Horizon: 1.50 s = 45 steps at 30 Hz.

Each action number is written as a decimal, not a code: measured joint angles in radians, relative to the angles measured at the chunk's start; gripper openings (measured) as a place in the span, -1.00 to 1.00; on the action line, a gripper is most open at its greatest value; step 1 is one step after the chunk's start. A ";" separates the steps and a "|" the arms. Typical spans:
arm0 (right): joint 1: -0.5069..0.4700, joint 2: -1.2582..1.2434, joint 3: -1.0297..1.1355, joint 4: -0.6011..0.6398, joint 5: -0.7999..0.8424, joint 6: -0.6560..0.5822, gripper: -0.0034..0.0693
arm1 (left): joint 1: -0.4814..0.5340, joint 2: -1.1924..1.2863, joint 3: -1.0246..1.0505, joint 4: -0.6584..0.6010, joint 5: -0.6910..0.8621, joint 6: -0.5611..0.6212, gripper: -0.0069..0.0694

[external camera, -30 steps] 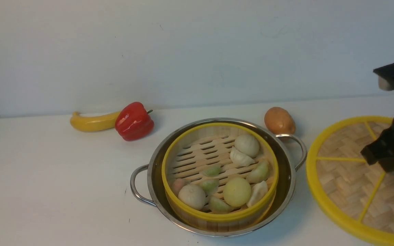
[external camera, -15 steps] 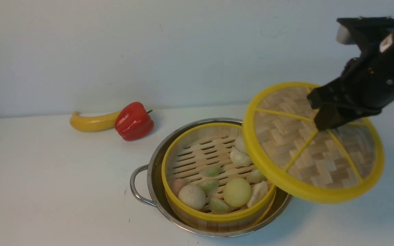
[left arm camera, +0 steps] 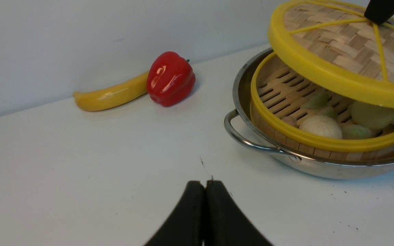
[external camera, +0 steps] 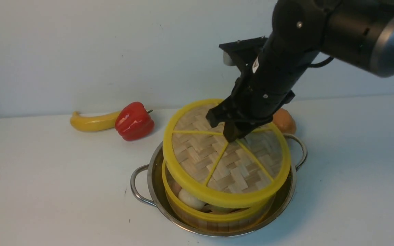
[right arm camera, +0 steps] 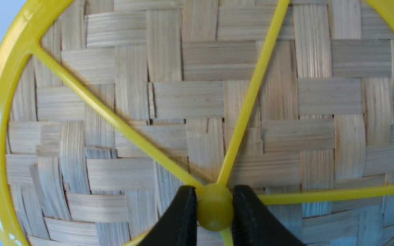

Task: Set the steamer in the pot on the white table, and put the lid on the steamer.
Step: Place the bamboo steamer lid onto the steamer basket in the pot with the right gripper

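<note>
Front: lid is gripped at centre by right gripper, held tilted just above steamer, which sits in pot on table.
Left wrist: left gripper is seen clenched and empty, near-left of pot. A gap is seen under lid's left edge.
Right wrist: knob is pinched between the jaws.

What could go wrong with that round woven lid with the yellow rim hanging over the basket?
The right gripper pinches only the small yellow knob, so the flat woven-bamboo lid could slip or swing. The lid hangs tilted above the yellow-rimmed bamboo steamer, so one edge might catch its rim and sit crooked.
</note>
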 joint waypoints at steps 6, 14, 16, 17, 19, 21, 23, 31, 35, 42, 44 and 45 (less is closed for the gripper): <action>0.000 0.017 -0.006 -0.009 -0.001 0.004 -0.51 | 0.000 0.000 0.000 0.000 -0.002 0.000 -0.82; 0.000 0.065 -0.030 -0.010 0.001 -0.004 -0.51 | 0.000 0.000 0.000 0.000 -0.002 0.000 -0.82; 0.000 0.077 -0.045 -0.010 0.001 -0.009 -0.51 | 0.000 0.000 0.000 0.000 -0.002 0.000 -0.82; 0.000 0.078 -0.048 -0.011 0.000 -0.011 -0.51 | 0.000 0.000 0.000 0.000 -0.002 0.000 -0.82; 0.000 0.079 -0.054 -0.011 0.000 -0.011 -0.51 | 0.000 0.000 0.000 0.000 -0.002 0.000 -0.82; 0.000 0.079 -0.056 -0.011 0.000 -0.011 -0.51 | 0.000 0.000 0.000 0.000 -0.002 0.000 -0.82; 0.000 0.079 -0.056 -0.011 0.000 -0.011 -0.51 | 0.000 0.000 0.000 0.000 -0.002 0.000 -0.82; 0.000 0.081 -0.056 -0.029 0.000 -0.010 -0.51 | 0.000 0.000 0.000 0.000 -0.002 0.000 -0.82; 0.000 0.097 -0.056 -0.039 0.000 -0.008 -0.51 | 0.000 0.000 0.000 0.000 -0.002 0.000 -0.82; 0.000 0.128 -0.056 -0.018 -0.001 -0.018 -0.51 | 0.000 0.000 0.000 0.000 -0.002 0.000 -0.82; 0.000 0.137 -0.056 0.001 -0.001 -0.038 -0.51 | 0.000 0.000 0.000 0.000 -0.002 0.000 -0.82; 0.000 0.140 -0.056 0.009 -0.001 -0.044 -0.51 | 0.000 0.000 0.000 0.000 -0.002 0.000 -0.82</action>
